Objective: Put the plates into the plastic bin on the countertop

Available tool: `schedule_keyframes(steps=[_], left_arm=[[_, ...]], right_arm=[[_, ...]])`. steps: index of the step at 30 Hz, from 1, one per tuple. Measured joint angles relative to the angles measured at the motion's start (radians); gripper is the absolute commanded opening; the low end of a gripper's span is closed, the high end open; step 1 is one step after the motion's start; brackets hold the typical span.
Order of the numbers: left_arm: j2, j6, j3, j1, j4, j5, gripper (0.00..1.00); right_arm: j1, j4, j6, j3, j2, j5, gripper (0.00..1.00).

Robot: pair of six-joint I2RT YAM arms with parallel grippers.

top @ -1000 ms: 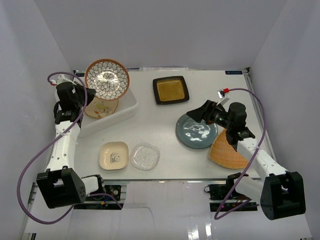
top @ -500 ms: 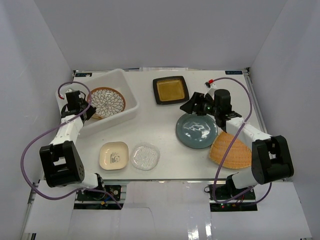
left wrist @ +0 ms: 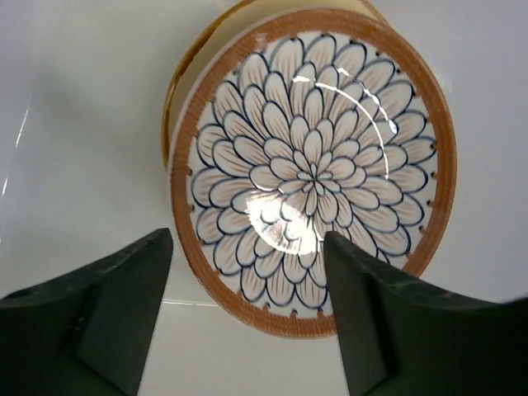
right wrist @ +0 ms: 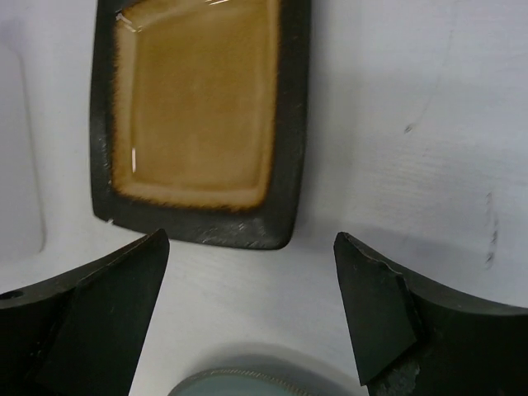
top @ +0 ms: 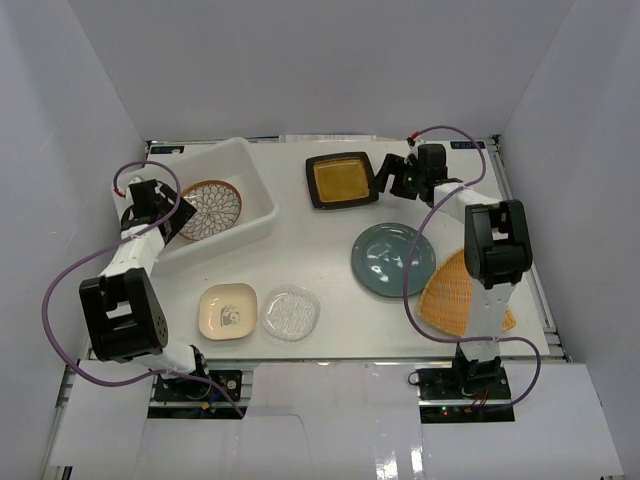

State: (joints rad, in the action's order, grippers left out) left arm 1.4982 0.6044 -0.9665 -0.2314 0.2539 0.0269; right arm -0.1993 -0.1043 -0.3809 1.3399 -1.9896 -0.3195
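The brown-and-white petal-patterned plate (top: 210,208) (left wrist: 309,169) lies in the white plastic bin (top: 262,195) at the back left, on top of a tan plate whose rim (left wrist: 186,78) peeks out. My left gripper (top: 180,213) (left wrist: 247,239) hovers open over the petal plate's near edge, holding nothing. My right gripper (top: 384,180) (right wrist: 250,239) stands open just beside the near right corner of the black-rimmed amber square plate (top: 342,180) (right wrist: 202,107), apart from it. The teal plate (top: 393,259) (right wrist: 239,386) rests on the countertop (top: 320,240).
An orange woven plate (top: 462,298) lies at the right edge. A small cream square plate (top: 228,310) and a small clear glass plate (top: 290,313) sit side by side near the front. White walls enclose the table.
My left gripper opened and let go of the petal plate, which now lies in the bin. My right arm swung from above the teal plate back to the amber square plate.
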Motion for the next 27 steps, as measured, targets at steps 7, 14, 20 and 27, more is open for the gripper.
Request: schedule_keyframes(steps=[7,14,20,27], left_arm=[[-0.049,-0.002,-0.02,0.0,0.002,-0.036,0.98],[-0.196,-0.002,-0.016,0.0,0.004,-0.146,0.98],[-0.286,-0.002,-0.002,0.005,0.024,-0.299,0.98],[-0.321,0.002,-0.002,0.183,0.039,-0.458,0.97]], right_arm=[[0.053,0.034,-0.021,0.147,-0.188,-0.106,0.74],[0.058,-0.099,-0.183,0.211,-0.312,-0.285,0.57],[0.061,-0.274,-0.397,0.214,-0.409,-0.383,0.09],[0.078,-0.48,-0.591,0.058,-0.369,-0.39,0.08]])
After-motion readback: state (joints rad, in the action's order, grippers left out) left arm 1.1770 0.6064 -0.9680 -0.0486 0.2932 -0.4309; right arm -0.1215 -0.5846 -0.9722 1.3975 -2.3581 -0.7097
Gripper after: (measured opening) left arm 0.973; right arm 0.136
